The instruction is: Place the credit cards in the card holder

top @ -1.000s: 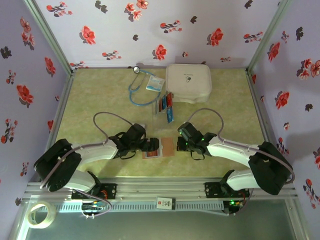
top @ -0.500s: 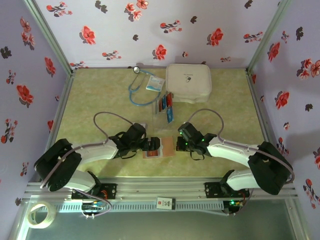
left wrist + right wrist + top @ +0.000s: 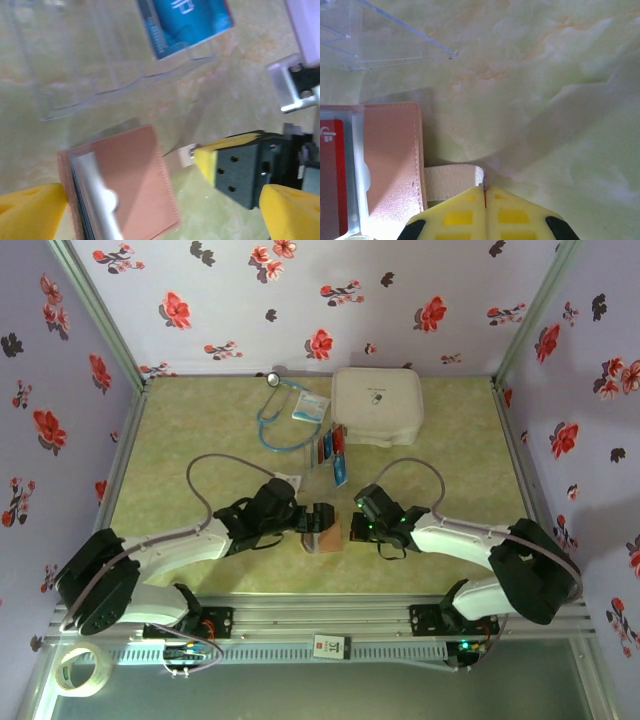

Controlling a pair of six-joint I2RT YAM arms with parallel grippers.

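The tan-brown card holder [image 3: 326, 537] lies between both grippers at the table's near middle. In the left wrist view the card holder [image 3: 131, 175] stands partly folded, its clear inner sleeves showing. My left gripper [image 3: 160, 215] is open, with its yellow fingers [image 3: 30, 210] wide on either side of the holder. My right gripper [image 3: 485, 192] is shut on the holder's pale elastic strap [image 3: 452, 181]. One red credit card [image 3: 329, 170] sits in a sleeve of the card holder [image 3: 392, 160]. Blue and red credit cards [image 3: 331, 448] stand in a clear tray; one blue card [image 3: 185, 22] is close ahead.
The clear plastic tray [image 3: 322, 468] stands just beyond the holder. Behind it is a large white case [image 3: 377, 405], with a blue stethoscope [image 3: 280, 420] and a white-and-blue packet [image 3: 311, 408] to its left. Flowered walls enclose the table.
My left gripper has moved right over the card holder. The holder, which lay spread open, now looks narrower and partly folded. The right gripper stays shut on the strap.
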